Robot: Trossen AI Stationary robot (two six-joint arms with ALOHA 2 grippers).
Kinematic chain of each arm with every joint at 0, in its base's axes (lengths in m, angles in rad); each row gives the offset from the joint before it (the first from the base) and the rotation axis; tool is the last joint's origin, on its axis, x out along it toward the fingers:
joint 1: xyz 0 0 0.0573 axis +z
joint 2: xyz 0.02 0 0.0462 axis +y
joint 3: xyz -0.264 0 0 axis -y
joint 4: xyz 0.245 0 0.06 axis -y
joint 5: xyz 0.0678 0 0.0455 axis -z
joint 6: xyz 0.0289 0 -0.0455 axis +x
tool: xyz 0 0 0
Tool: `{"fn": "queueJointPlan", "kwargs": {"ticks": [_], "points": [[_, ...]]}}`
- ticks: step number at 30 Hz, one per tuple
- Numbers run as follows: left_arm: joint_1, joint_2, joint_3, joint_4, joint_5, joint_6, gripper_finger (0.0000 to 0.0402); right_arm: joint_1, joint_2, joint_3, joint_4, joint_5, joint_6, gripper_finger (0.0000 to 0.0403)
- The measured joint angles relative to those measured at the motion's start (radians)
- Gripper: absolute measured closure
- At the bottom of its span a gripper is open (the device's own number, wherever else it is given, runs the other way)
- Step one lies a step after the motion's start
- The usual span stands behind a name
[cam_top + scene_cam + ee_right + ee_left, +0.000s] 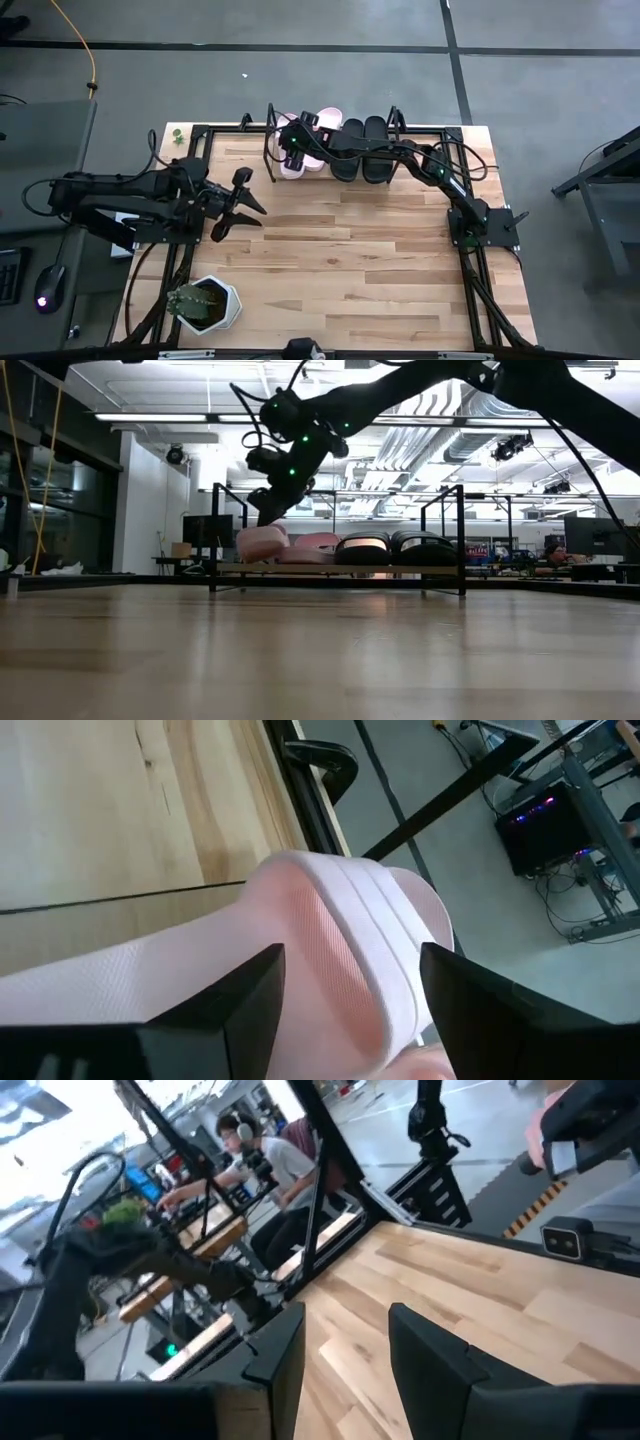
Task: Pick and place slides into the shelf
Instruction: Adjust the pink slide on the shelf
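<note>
4 slides on shelf [268, 150] at far edge of surface [340, 260]: 2 pink at left, 2 black [362, 150] at right, side by side. Right hand [293, 150] reached across over leftmost pink slide [340, 940], fingers [225, 1005] spread wide either side of its strap, not pinching it. 2nd pink slide [322, 120] just beside, partly under right arm. In low view, right hand [268, 500] hangs just above leftmost pink slide [262, 543]. Left hand [240, 203] over left part of surface, well apart from shelf, fingers [275, 1360] parted, holding nothing. Potted plant [203, 303] at near-left corner. Person seated beyond surface in left wrist view.
</note>
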Motion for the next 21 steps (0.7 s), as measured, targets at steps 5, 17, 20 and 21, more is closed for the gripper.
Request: {"fn": "queueJointPlan", "kwargs": {"ticks": [5, 17, 20, 21], "points": [[0.0, -0.067, 0.0, -0.052, -0.024, -0.025, 0.0273, 0.0, -0.007, 0.0, -0.048, 0.015, -0.003, 0.0179], [0.0, -0.191, 0.0, -0.171, -0.051, -0.025, 0.0273, 0.017, -0.105, 0.0, -0.297, 0.013, 0.053, 0.0179], [0.0, -0.197, 0.0, -0.173, -0.051, -0.025, 0.0273, 0.044, -0.116, 0.0, -0.367, -0.013, 0.05, 0.0179], [0.0, -0.197, 0.0, -0.173, -0.052, -0.025, 0.0273, 0.054, -0.117, 0.0, -0.383, -0.017, 0.049, 0.0179]]}}
